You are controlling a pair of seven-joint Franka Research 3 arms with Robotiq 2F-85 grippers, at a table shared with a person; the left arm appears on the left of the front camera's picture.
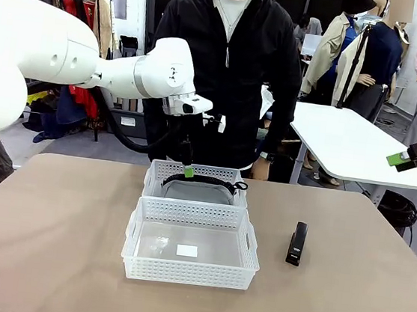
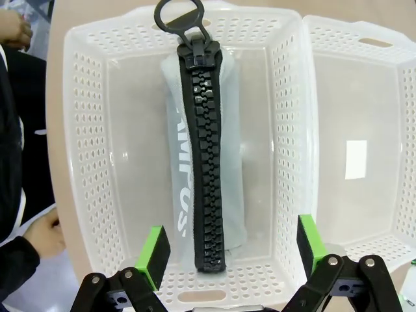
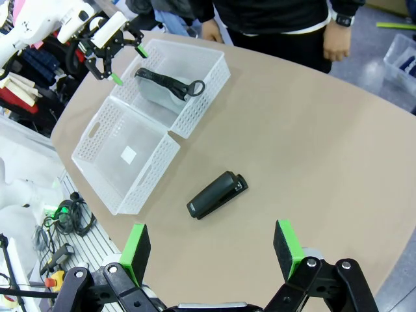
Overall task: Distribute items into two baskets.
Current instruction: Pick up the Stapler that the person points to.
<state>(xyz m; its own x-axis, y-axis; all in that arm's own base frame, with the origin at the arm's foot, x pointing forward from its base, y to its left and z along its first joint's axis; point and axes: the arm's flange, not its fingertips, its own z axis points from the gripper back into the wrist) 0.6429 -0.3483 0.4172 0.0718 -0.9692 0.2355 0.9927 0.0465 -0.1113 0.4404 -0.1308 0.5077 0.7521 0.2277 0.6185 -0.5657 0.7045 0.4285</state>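
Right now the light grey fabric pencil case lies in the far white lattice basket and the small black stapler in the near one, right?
No: the black stapler lies on the tan table right of the near white basket; the front view shows it.

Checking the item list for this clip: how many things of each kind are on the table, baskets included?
White baskets: 2, the far basket and the near basket
Grey pencil case: 1, lying in the far basket
Black stapler: 1, outside both baskets
Total: 4
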